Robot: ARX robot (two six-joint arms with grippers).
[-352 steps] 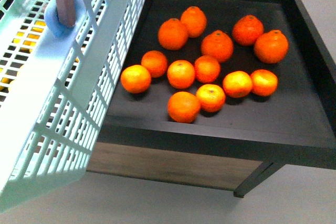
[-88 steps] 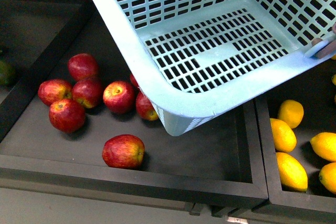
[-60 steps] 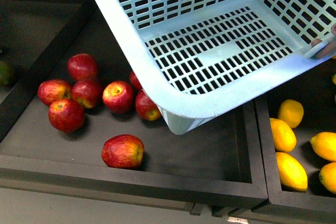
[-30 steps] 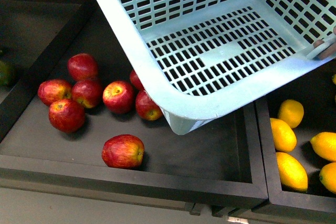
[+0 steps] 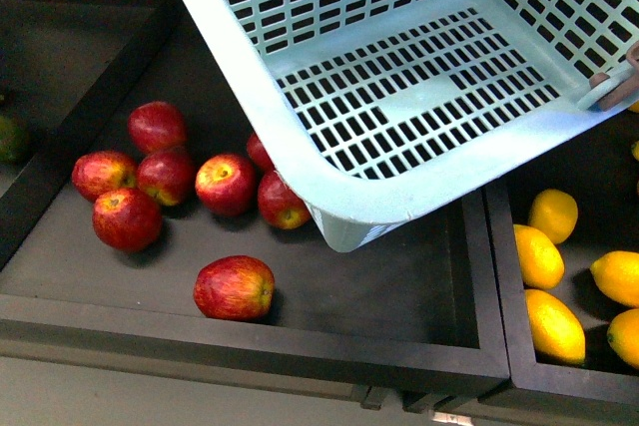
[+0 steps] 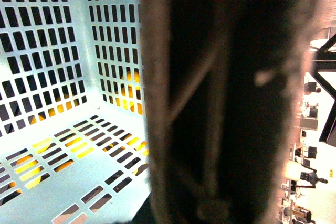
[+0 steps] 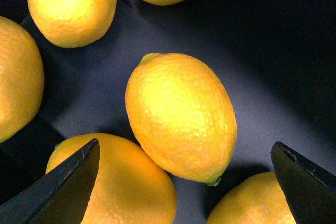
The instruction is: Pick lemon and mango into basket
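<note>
The pale teal basket (image 5: 419, 97) hangs tilted over the trays at the top of the front view, and its slotted floor is empty. My left gripper is shut on the basket. A blurred brown handle (image 6: 220, 98) fills the left wrist view and hides the jaws, with the basket's inside (image 6: 63, 77) beside it. My right gripper (image 7: 186, 182) is open, just above a bright yellow lemon (image 7: 181, 114) that lies between the two dark fingertips (image 7: 73, 177). Several lemons (image 5: 539, 256) lie in the right tray. No mango is in view.
Several red apples (image 5: 234, 287) lie in the dark tray (image 5: 300, 341) under the basket's left corner. A dark divider (image 5: 494, 276) separates it from the lemon tray. More lemons (image 7: 73, 3) crowd round the one under my right gripper. A green fruit (image 5: 10, 137) shows at the far left edge.
The view has moved from a tray of tangerines to the apples and lemons. Over the last second the basket has only rocked slightly. The fruit has not moved.
</note>
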